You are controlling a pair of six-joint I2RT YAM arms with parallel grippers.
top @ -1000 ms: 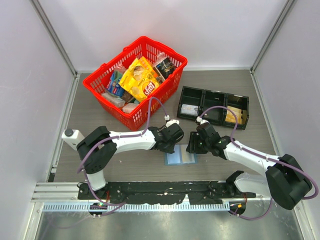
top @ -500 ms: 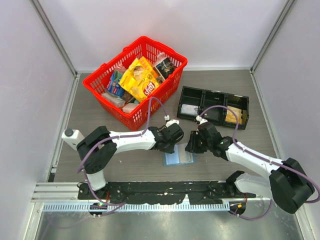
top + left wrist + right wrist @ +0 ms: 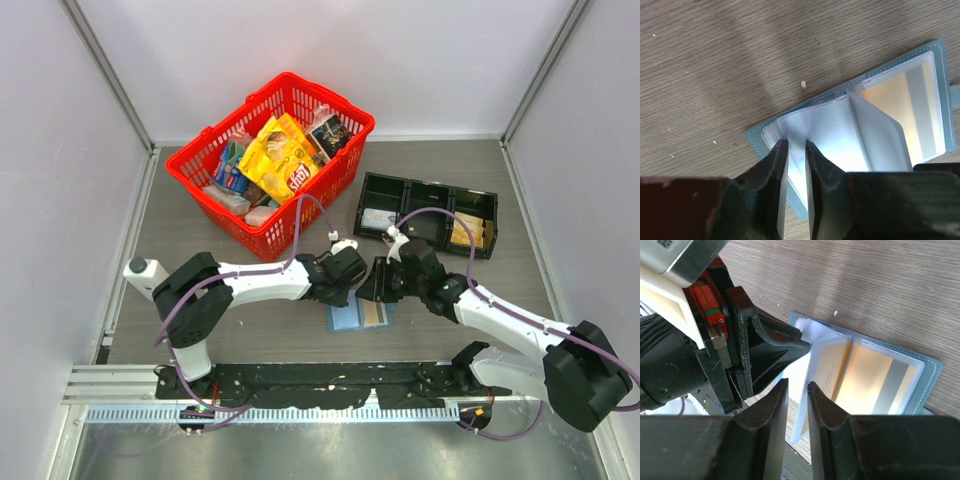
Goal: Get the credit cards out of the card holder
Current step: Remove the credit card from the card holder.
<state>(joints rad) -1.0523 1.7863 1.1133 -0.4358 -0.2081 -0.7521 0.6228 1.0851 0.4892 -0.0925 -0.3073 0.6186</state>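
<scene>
1. The card holder (image 3: 347, 320) is laid open on the wood-grain table (image 3: 440, 160), between the two grippers and near the front edge
2. The left gripper (image 3: 796, 150) is resting on the holder's left side, with a pale sleeve leaf seen through the narrow gap between its fingers
3. The right gripper (image 3: 797, 390) is held over the holder's middle with its fingers set close together; a raised sleeve leaf is seen at the tips, but whether it is pinched cannot be told
4. A tan-gold credit card (image 3: 892, 112) with a grey stripe is seen inside the right-hand pocket
5. A black three-compartment tray (image 3: 430, 187) is placed behind the holder and to the right, well apart from it; a pale card (image 3: 378, 218) is kept in its left compartment and tan-gold cards (image 3: 466, 231) in its right one
6. A red basket (image 3: 268, 238) filled with snack packets is set at the back left
</scene>
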